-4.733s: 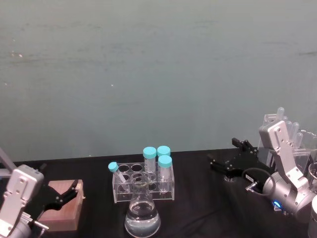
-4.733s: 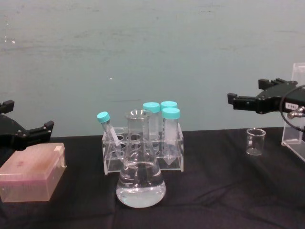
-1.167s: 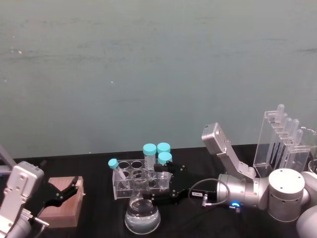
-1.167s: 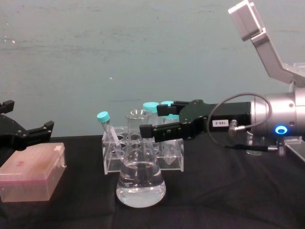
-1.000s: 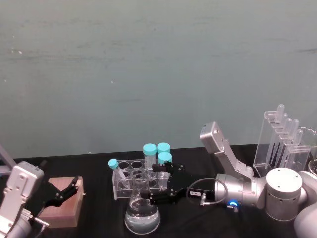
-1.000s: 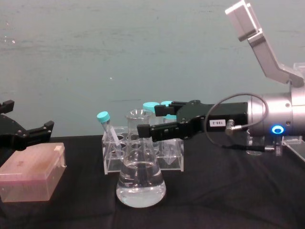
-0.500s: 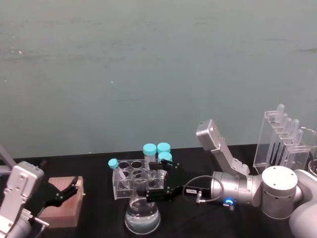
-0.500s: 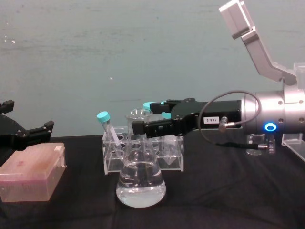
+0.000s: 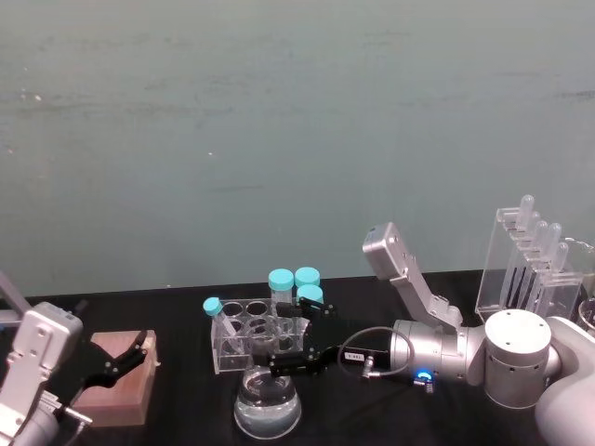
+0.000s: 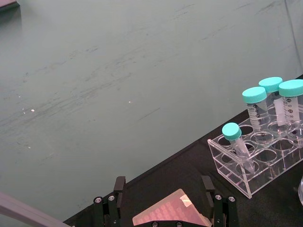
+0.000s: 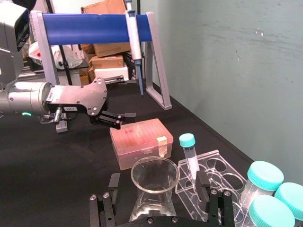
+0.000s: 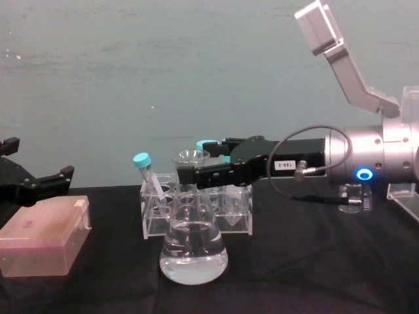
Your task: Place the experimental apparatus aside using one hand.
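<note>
Chest view has the right gripper (image 12: 194, 163) reached in from the right side, level with the neck of the conical flask (image 12: 194, 255). The flask stands at the front middle of the black table (image 12: 308, 261), with clear liquid in its lower part. In the right wrist view the two fingers (image 11: 113, 182) are apart, one on each side of the glass neck, and I do not see them pressing on it. So I judge that the grasp is prepared but not closed.

The tube rack (image 12: 196, 212) with teal caps is just behind the flask, and one tube (image 12: 149, 180) leans in it. The far finger goes into the narrow space between the neck and this rack. If the arm goes deeper or swings, it may hit a tube or push the rack.

If one finger meets the neck first, the flask may slide or tip, and the liquid can spill. Smooth glass can also slip during a lift, so the closing should be centred and slow.

The pipette stand (image 9: 530, 269) is far on the right side, near the way to put things aside. The left gripper (image 12: 39, 182) is parked with fingers apart over the pink box (image 12: 42, 239), well apart from the flask
</note>
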